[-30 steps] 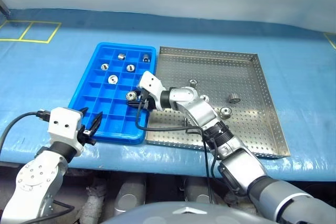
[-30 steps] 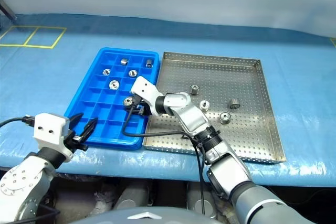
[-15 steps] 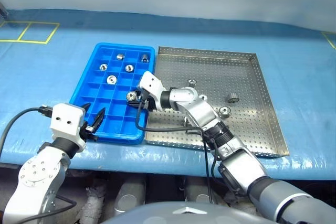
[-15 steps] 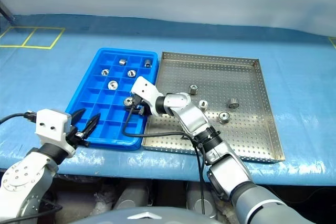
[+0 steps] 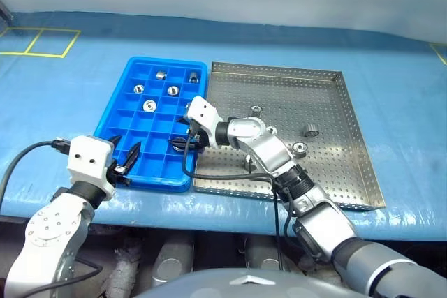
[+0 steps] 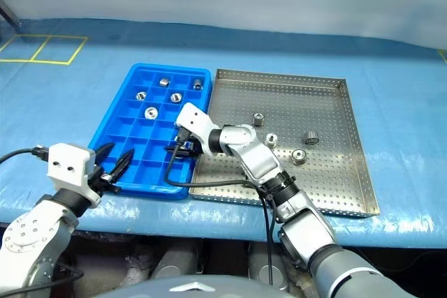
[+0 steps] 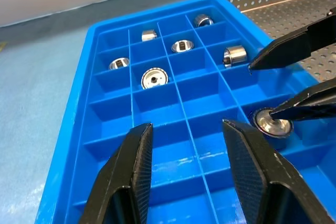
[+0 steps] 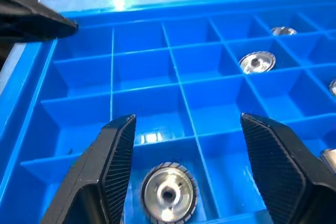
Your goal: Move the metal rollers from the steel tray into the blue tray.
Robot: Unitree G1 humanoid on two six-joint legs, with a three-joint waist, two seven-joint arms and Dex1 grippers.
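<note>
Release was judged the step in hand: nearest, the left gripper (image 5: 124,160) was held idle, fingers parted yet empty; the right gripper (image 8: 186,145) was seen spread over a metal roller (image 8: 169,192) dropped in the blue tray (image 5: 133,68); farther off, five rollers (image 5: 299,149) were left in the steel tray (image 5: 349,172), so a return reach was called for.

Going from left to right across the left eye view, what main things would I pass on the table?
The left tool → the blue tray → the right tool → the steel tray with loose metal rollers.
</note>
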